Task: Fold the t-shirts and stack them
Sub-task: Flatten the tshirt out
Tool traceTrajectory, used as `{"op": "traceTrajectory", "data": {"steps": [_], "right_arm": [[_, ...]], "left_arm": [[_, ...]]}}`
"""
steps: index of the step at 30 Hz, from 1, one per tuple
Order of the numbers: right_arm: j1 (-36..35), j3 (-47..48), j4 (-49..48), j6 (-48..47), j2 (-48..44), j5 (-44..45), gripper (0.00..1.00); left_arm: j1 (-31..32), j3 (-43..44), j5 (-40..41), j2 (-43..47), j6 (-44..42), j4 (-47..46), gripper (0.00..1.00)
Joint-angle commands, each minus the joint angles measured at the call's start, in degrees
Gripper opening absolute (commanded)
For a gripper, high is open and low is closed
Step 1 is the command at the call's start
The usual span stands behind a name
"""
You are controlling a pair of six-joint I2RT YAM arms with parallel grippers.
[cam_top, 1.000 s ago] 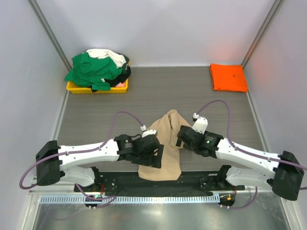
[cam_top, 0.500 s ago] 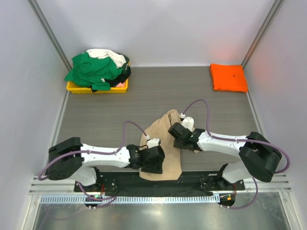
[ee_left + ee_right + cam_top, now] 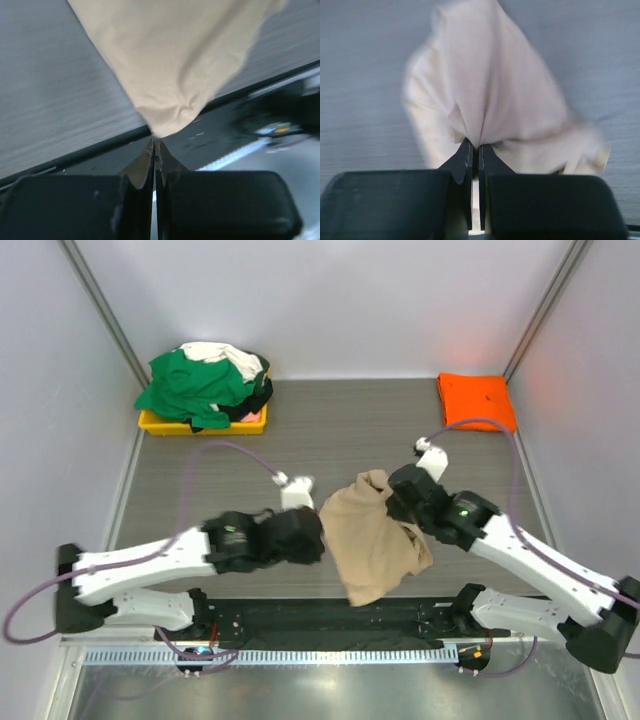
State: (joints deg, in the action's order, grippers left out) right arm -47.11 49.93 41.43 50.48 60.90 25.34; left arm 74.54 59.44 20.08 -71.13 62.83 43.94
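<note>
1: One-handed now, gripping the tan t-shirt (image 3: 375,540) with the right gripper only, the left gripper (image 3: 154,145) shut on nothing. Going from wide-open jaws hovering over it a second ago to squeezing fully shut on cloth. Holding nothing on the left side, biting into a bunched fold on the right.

2: Seeing that too. Also raising the arms, right? Lifting it higher than a moment back.

1: Yep, holding it mid-table (image 3: 330,430), between the two arms, partly lifted by the look of it. Probably spreading it flat before any folding, so barely getting started on this one. Leaving the orange t-shirt (image 3: 476,401) folded in the far right corner. Still waiting on the heap of t-shirts (image 3: 200,385), green, white and black, in the yellow tray (image 3: 160,423) far left.

2: Pointing which way, though?

1: Still running the long axis far-to-near, leaning a bit leftward toward the near end. Aiming the bunched peak at the back wall, right beside the right gripper, and the narrow tail down at the gap between the arm bases. Bulging out to the right side too. Not managing to tell neck from hem here.
</note>
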Motion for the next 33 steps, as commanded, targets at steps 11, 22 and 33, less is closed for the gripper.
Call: {"op": "traceTrajectory", "data": {"steps": [11, 22, 33], "right_arm": [[0.4, 28.4, 21.1, -8.5, -3.3, 6.3, 0.71], [19.3, 9.6, 12.7, -10.0, -4.7, -1.2, 1.0], [48.1, 3.8, 4.1, -18.4, -1.1, -18.0, 1.0]], "left_arm": [[-12.4, 3.3, -15.5, 10.8, -11.8, -4.5, 0.71], [0.8, -1.3, -18.2, -13.2, -6.0, -28.1, 0.77], [3.0, 20.4, -18.6, -42.6, -9.1, -30.4, 0.9]]}}
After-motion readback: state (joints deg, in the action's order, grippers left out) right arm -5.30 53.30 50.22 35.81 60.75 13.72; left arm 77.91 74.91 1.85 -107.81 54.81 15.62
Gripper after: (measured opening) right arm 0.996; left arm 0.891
